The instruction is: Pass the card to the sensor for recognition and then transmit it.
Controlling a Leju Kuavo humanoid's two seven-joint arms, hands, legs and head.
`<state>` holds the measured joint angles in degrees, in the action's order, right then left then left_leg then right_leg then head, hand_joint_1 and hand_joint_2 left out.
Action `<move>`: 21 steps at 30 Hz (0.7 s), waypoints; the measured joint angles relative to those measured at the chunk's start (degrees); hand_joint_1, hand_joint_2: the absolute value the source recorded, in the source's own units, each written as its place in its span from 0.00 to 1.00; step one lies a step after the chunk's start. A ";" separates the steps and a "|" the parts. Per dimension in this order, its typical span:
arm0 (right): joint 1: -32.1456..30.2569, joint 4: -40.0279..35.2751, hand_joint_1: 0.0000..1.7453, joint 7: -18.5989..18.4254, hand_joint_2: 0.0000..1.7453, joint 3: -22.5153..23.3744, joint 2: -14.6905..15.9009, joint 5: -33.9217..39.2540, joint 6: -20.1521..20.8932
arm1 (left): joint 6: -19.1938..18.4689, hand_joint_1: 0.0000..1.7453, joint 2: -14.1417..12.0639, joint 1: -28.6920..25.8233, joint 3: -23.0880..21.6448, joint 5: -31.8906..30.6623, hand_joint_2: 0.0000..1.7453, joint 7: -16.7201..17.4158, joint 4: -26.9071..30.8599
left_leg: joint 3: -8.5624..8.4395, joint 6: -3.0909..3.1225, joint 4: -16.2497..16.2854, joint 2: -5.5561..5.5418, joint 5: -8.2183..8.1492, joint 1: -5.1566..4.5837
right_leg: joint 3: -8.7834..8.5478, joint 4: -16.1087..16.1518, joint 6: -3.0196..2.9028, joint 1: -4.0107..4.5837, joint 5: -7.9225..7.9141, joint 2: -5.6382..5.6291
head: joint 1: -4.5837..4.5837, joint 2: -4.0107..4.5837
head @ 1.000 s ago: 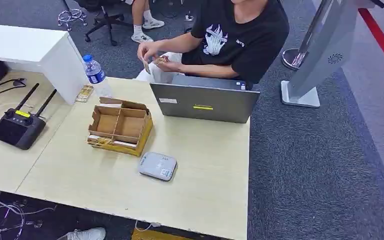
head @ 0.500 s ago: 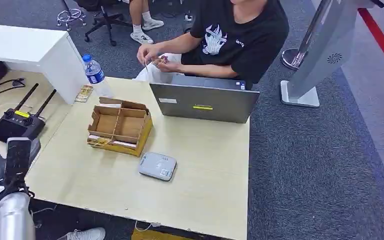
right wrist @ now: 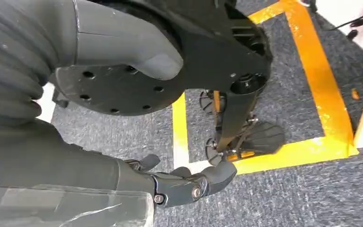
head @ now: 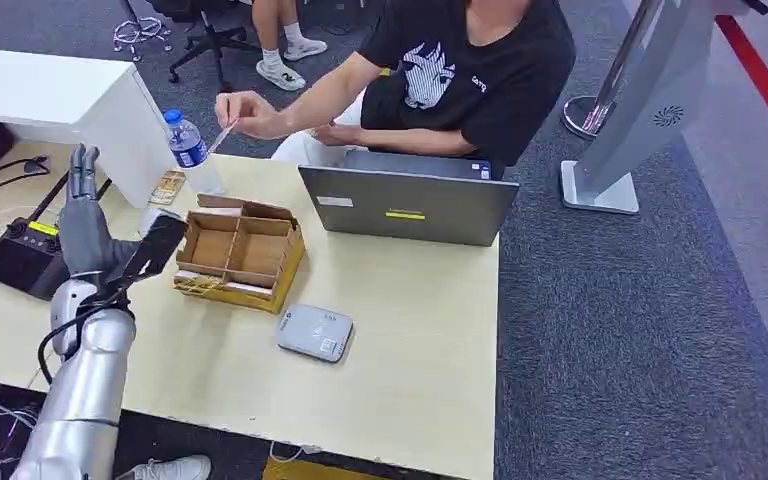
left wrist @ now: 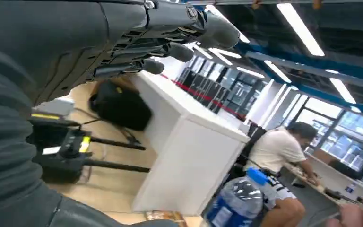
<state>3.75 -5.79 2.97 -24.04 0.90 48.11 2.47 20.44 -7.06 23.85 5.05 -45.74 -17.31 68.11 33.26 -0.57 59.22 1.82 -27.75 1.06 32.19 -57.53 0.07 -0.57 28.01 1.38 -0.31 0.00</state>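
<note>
A person seated behind the table holds out a thin card (head: 222, 135) beside the water bottle (head: 189, 148). My left hand (head: 90, 228) is raised over the left part of the table, fingers (left wrist: 170, 47) straight up and thumb spread toward the cardboard box; it holds nothing and is short of the card. The grey card sensor (head: 315, 332) lies flat on the table in front of the box. My right hand (right wrist: 185, 183) hangs beside my body above the floor, fingers loose and holding nothing.
A compartmented cardboard box (head: 240, 250) stands mid-table, a grey laptop (head: 410, 205) behind it. A black remote with antennas (head: 25, 255) and cables lie at the left, beside a white cabinet (head: 60, 100). A grey stand (head: 650, 100) is on the carpet at right.
My left arm has come up from below the table's left edge, and the hand now stands upright beside the box. The person has stretched an arm out with the card toward it.
</note>
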 joint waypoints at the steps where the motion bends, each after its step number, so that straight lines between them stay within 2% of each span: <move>1: 0.16 -0.04 0.00 0.00 1.00 0.00 0.00 0.46 -0.15 | 0.37 0.00 -0.11 0.72 -1.28 -1.15 1.00 0.42 -0.40 | 0.00 0.00 0.00 0.00 0.00 0.00 | 0.00 0.00 0.00 0.00 0.00 0.00 | 0.00 0.00; 9: 1.36 -0.63 0.00 0.00 1.00 0.00 -0.07 3.68 -1.60 | 3.92 0.00 -0.59 7.04 -11.60 -11.40 1.00 4.09 -5.29 | 0.02 0.01 0.01 0.00 0.01 0.00 | 0.00 -0.01 0.01 0.00 -0.02 0.00 | 0.00 0.00; 10: 1.52 -0.68 0.00 0.00 1.00 0.00 -0.07 4.05 -1.79 | 4.40 0.26 -0.68 7.89 -12.91 -12.71 1.00 4.53 -6.17 | 0.02 0.02 0.01 -0.01 0.02 0.00 | 0.00 -0.01 0.01 0.00 -0.02 0.01 | 0.00 0.00; 11: 1.64 -0.79 0.00 0.00 1.00 0.00 -0.07 4.40 -1.93 | 4.85 1.00 -0.74 8.67 -14.21 -13.97 1.00 4.89 -7.06 | 0.03 0.02 0.01 -0.01 0.02 0.00 | 0.00 -0.01 0.01 0.00 -0.02 0.01 | 0.02 0.00; 19: 2.71 -1.42 0.00 0.09 1.00 0.00 -0.11 8.24 -3.46 | 9.64 1.00 -1.33 14.38 -23.29 -23.77 1.00 7.78 -13.84 | 0.07 0.02 0.01 -0.02 0.02 0.00 | 0.01 -0.04 0.01 0.00 -0.03 0.02 | 0.02 0.00; 21: 2.86 -1.44 0.00 0.13 1.00 0.02 -0.11 9.31 -3.67 | 11.08 1.00 -1.42 14.61 -24.35 -26.15 1.00 8.31 -14.30 | 0.06 0.02 0.02 0.02 0.02 -0.01 | 0.05 -0.04 0.01 0.00 -0.03 -0.01 | -0.02 0.00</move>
<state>6.61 -7.23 3.10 -24.02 0.79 57.41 -1.20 31.51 -8.48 38.46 -19.30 -71.88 -9.01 53.81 33.32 -0.55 59.23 1.83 -27.73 1.05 32.23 -57.57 0.07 -0.57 27.98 1.37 -0.33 0.00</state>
